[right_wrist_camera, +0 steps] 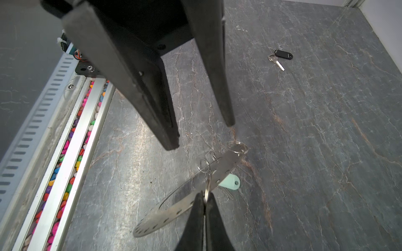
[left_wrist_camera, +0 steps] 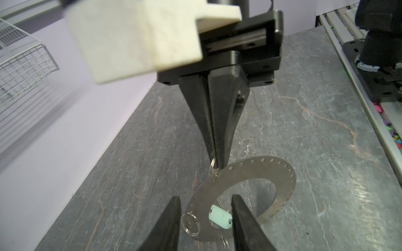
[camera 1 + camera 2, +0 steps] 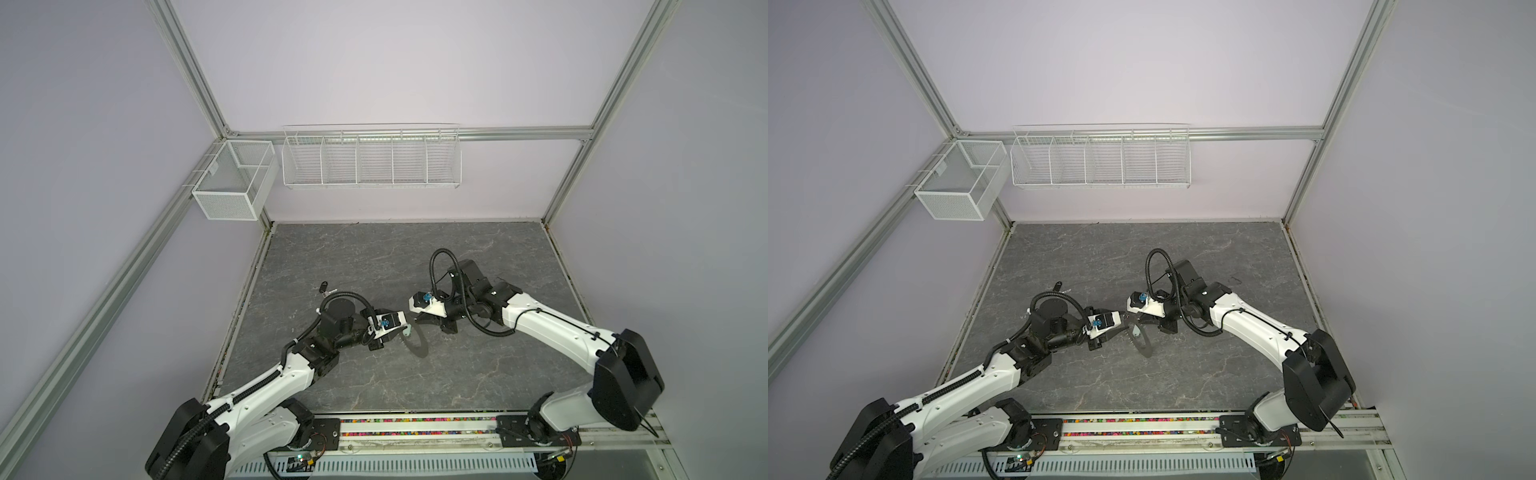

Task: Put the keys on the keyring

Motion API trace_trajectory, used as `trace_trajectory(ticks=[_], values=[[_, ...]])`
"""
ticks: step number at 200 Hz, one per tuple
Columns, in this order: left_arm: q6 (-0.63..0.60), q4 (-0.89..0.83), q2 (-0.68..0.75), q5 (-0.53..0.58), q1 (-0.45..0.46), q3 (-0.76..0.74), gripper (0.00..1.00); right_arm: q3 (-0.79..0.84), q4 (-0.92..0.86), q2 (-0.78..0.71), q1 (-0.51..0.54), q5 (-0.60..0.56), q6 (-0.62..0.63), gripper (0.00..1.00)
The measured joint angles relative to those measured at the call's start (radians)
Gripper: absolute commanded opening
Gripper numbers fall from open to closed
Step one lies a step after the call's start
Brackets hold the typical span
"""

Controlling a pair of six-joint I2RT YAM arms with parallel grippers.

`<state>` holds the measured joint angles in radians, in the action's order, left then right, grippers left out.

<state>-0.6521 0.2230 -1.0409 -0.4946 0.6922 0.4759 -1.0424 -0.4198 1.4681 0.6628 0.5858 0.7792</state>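
Keyring (image 2: pixel 261 168) hangs tilted above the table (image 1: pixel 304 130), my right gripper (image 1: pixel 204 195) clamped on one of its wire loops. My left gripper (image 1: pixel 201 136) stands jaws apart, near the mint key (image 2: pixel 219 218) at the disc. The black key (image 1: pixel 283 54) lies well apart.

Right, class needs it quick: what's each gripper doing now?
Left gripper: open, holding nothing.
Right gripper: shut on a wire loop of the keyring.
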Motion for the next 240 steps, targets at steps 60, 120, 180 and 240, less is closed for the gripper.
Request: trace_trajectory(ticks=[60,120,180,240], values=[[-0.046,-0.037,-0.047,0.032,0.039,0.049,0.30,-0.002,-0.037,0.000,0.000,0.025,0.015,0.07],[-0.066,-0.066,-0.085,0.039,0.055,0.068,0.28,-0.013,-0.070,0.000,0.000,0.044,0.023,0.07],[-0.073,-0.080,-0.124,0.037,0.066,0.099,0.22,-0.017,-0.081,0.000,0.000,0.044,0.029,0.07],[-0.096,-0.097,-0.138,0.037,0.082,0.117,0.15,-0.018,-0.082,0.000,0.000,0.043,0.030,0.07]])
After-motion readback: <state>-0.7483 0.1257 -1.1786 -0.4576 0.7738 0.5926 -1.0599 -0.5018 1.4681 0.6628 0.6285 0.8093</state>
